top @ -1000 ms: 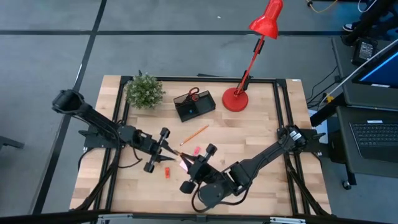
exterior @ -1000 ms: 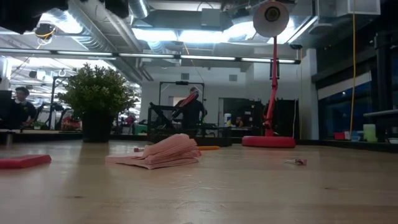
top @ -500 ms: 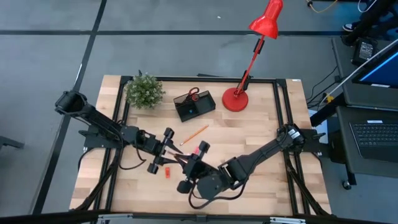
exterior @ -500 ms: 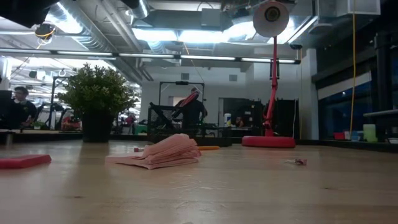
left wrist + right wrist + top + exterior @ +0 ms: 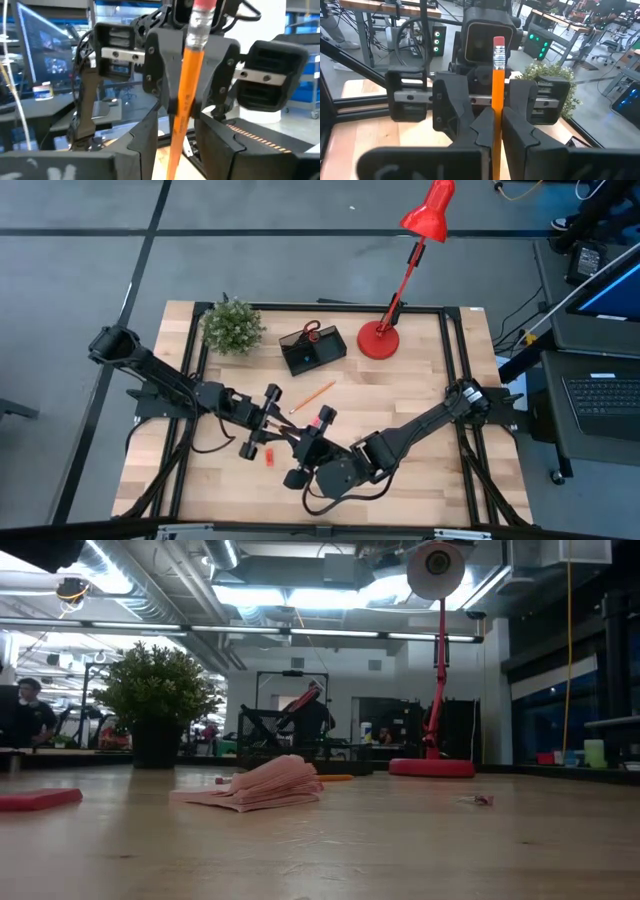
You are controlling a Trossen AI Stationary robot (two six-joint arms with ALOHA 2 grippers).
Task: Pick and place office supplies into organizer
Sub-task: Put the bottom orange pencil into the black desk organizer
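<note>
An orange pencil (image 5: 498, 85) with a pink eraser (image 5: 499, 44) stands upright between my two grippers, which face each other over the table's near middle. My right gripper (image 5: 497, 127) (image 5: 300, 442) is shut on it. My left gripper (image 5: 176, 130) (image 5: 278, 425) is open, with one finger on either side of the pencil (image 5: 189, 85) and a gap on both sides. A second orange pencil (image 5: 313, 394) lies flat on the table. The black organizer (image 5: 318, 356) holds red-handled scissors (image 5: 310, 332). A red block (image 5: 268, 456) lies near the grippers. My right gripper pinches the pencil's shaft (image 5: 497, 112) between its two fingers, well below the eraser end. The fingers are about level, come from the table's right and near side, and lie across the pencil. The pencil stands upright with the eraser up; its lower end is hidden.
A green potted plant (image 5: 232, 325) stands at the far left and a red lamp's base (image 5: 378, 340) to the right of the organizer. A pink note pad (image 5: 265, 785) lies on the table below the grippers. A person shows in the room beyond the table.
My right gripper has barely moved; it was already beside my left gripper, and now stands over the pink pad. My left gripper has shifted a little toward the right. Both have kept still for the last half second.
</note>
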